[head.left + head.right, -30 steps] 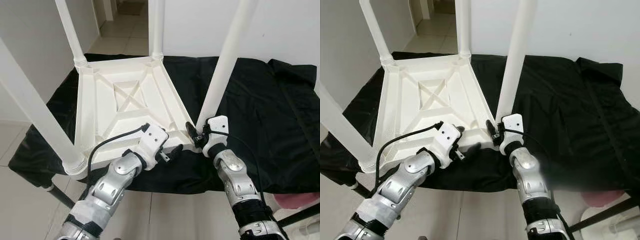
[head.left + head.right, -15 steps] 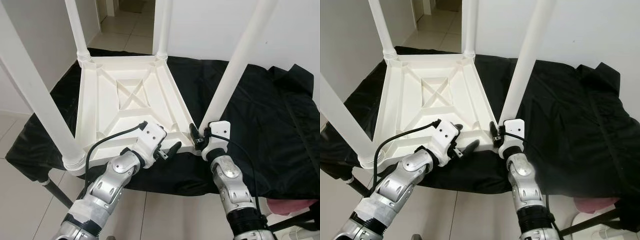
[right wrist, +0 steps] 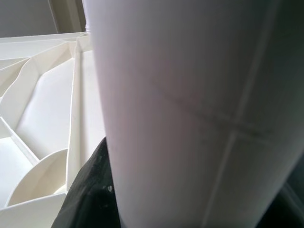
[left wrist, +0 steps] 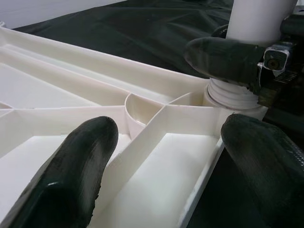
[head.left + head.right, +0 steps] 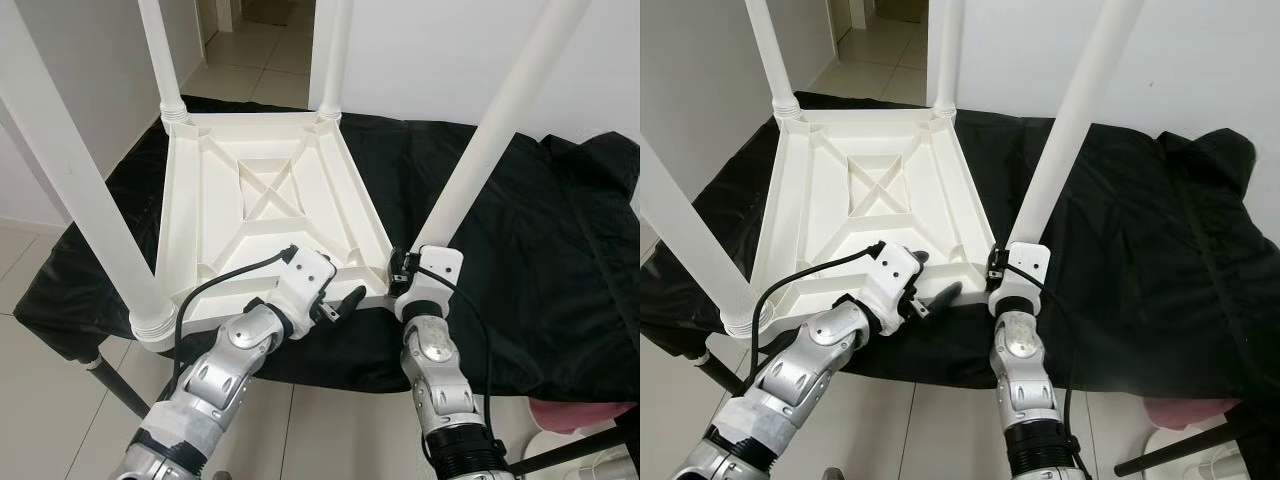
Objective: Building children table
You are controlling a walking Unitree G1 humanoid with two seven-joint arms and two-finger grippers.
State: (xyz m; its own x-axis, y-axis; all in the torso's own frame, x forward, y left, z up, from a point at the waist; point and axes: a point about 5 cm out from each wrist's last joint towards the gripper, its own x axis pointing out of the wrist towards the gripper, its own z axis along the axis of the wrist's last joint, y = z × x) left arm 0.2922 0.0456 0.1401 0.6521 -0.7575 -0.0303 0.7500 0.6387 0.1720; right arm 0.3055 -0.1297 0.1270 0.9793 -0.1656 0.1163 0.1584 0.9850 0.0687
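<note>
Left gripper [image 5: 335, 299] is spread open straddling the near rim of the upside-down white table [image 5: 260, 210]. Right gripper [image 5: 398, 270] is clamped around the near-right leg [image 5: 495, 135] at its base. The table sits on a black cloth [image 5: 520, 250]; tiled floor [image 5: 240, 60] beyond.

A crumpled black cloth [image 5: 520, 240] covers the low stand, bunched up toward three o'clock. Pale glossy floor tiles [image 5: 240, 60] run off through the doorway at twelve o'clock. Plain white walls [image 5: 420, 50] stand behind. A pink rounded object [image 5: 585, 412] sits at five o'clock.
</note>
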